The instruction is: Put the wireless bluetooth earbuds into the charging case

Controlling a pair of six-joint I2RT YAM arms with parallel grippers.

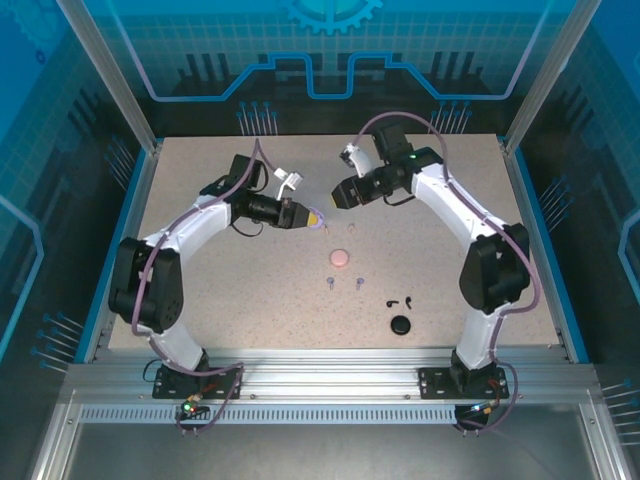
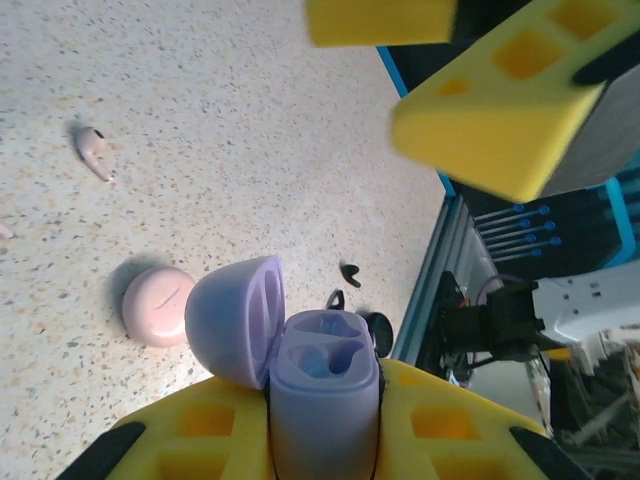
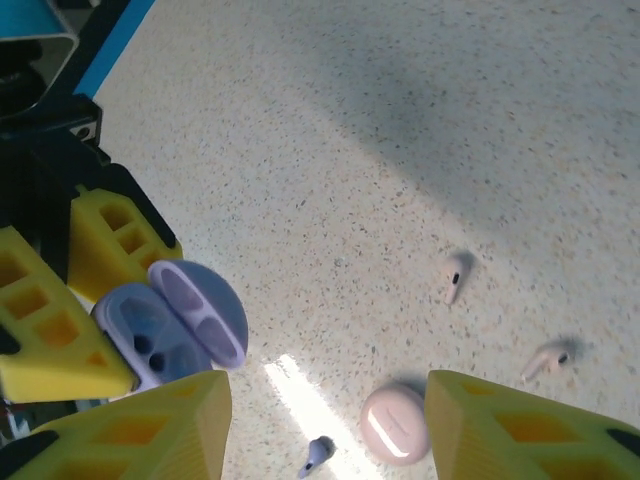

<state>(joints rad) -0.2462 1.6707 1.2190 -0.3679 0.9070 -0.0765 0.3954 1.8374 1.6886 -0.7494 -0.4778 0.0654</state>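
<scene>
My left gripper is shut on the purple charging case, which it holds above the table with the lid swung open and both wells empty. In the top view the left gripper faces my right gripper at mid-table. The right gripper is open with nothing between its fingers, close to the purple case. A purple earbud lies on the table below it. Two purple earbuds lie near the pink case.
Two pale pink earbuds lie loose beyond the closed pink case. Black earbuds and a closed black case sit toward the front right. Blue rails edge the table.
</scene>
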